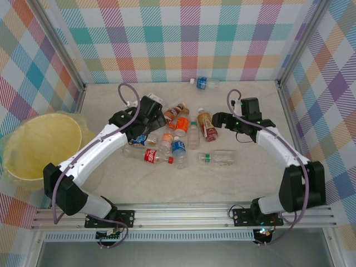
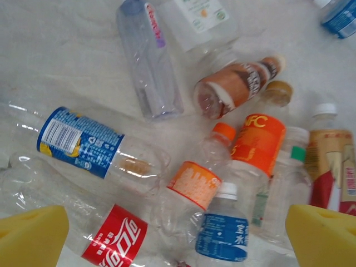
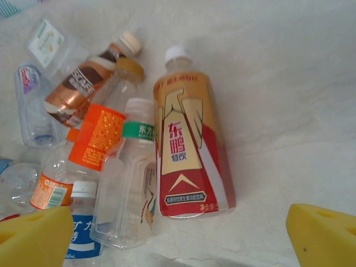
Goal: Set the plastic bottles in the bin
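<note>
Hidden: the left arm (image 1: 100, 147) lies across the 9 o'clock side of the plastic bottles (image 1: 178, 136), covering part of them. Seen from above, the ones under the left gripper (image 1: 150, 108) cannot be told apart.
Cut off: in the left wrist view the cola bottle (image 2: 114, 239) runs off the 6 o'clock edge. A blue-labelled bottle (image 2: 339, 16) shows only a piece at the 1 o'clock corner.
Hard to make out: clear bodies overlap and blend with the pale table (image 1: 250, 178), so outlines are uncertain.
Bottle count: eleven in the left wrist view. About eleven from above, one being a stray bottle (image 1: 203, 83) at 12 o'clock by the far wall, and another a clear bottle (image 1: 217, 158) lying apart at 4 o'clock of the heap.
Other counts: one bin, two grippers, two yellow pads (image 2: 33, 236) in each wrist view.
Bottles, place: a heap at the table's middle, between the grippers, every counted one lying on the table.
Bin (image 1: 22, 167): at 9 o'clock of the heap, well apart from it, its left side just inside the frame.
Left gripper: jaws spread wide above the heap, gripping nothing.
Right gripper (image 1: 217, 119): at 3 o'clock of the heap, jaws wide, pads either side of the view, the red-and-gold bottle (image 3: 189, 150) below, not gripped.
</note>
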